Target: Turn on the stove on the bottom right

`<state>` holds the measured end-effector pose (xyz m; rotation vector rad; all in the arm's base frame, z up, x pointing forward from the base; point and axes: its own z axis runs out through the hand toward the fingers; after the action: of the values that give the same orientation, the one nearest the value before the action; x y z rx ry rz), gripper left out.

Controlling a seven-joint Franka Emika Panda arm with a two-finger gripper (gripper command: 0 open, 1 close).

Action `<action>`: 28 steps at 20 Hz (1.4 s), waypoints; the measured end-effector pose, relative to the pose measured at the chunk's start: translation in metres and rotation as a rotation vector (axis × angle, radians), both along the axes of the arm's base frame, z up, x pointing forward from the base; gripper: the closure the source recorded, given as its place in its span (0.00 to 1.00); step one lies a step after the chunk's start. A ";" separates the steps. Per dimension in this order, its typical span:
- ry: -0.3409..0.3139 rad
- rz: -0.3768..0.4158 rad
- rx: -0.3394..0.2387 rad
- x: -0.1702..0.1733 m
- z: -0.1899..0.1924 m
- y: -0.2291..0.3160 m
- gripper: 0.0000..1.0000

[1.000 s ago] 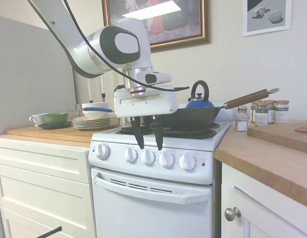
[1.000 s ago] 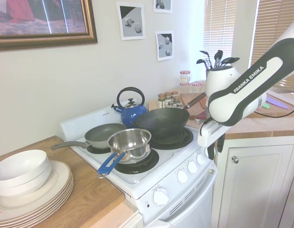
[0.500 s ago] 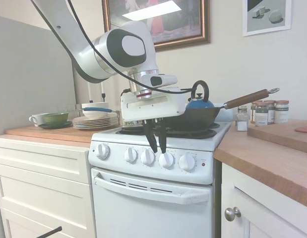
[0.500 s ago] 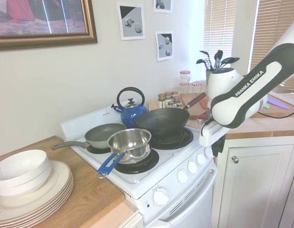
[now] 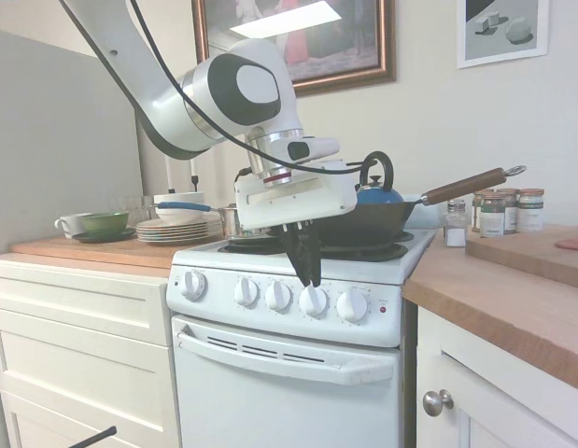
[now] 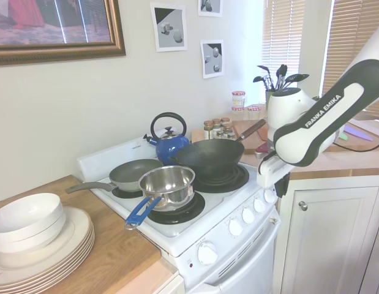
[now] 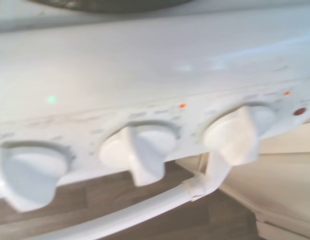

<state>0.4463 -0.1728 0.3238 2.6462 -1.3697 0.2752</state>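
Sliding rightward along the small white electric stove (image 5: 298,317), the white two-finger gripper (image 5: 309,277) now hangs, fingers nearly pressed together, just above its fourth round white knob (image 5: 313,301).

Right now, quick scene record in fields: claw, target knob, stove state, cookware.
claw: claw narrowed, tips just above the fourth knob from the left; contact unclear
knob: fourth knob of five in the row on the front panel
stove: small white range, oven door closed
indicator: red dot at the panel's right end
cookware: black wok, blue kettle, steel saucepan, grey frying pan
side counter: stacked plates with a white bowl on top
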 end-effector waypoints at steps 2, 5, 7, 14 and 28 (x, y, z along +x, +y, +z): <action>-0.009 -0.013 -0.008 0.000 -0.003 -0.004 1.00; -0.019 -0.029 -0.015 0.000 -0.011 -0.012 1.00; -0.023 -0.039 -0.026 0.002 -0.015 -0.017 1.00; -0.040 -0.057 -0.049 0.014 -0.014 -0.024 1.00; -0.038 -0.049 -0.051 0.030 -0.018 -0.015 1.00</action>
<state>0.4761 -0.1876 0.3057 2.5748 -1.4175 0.3515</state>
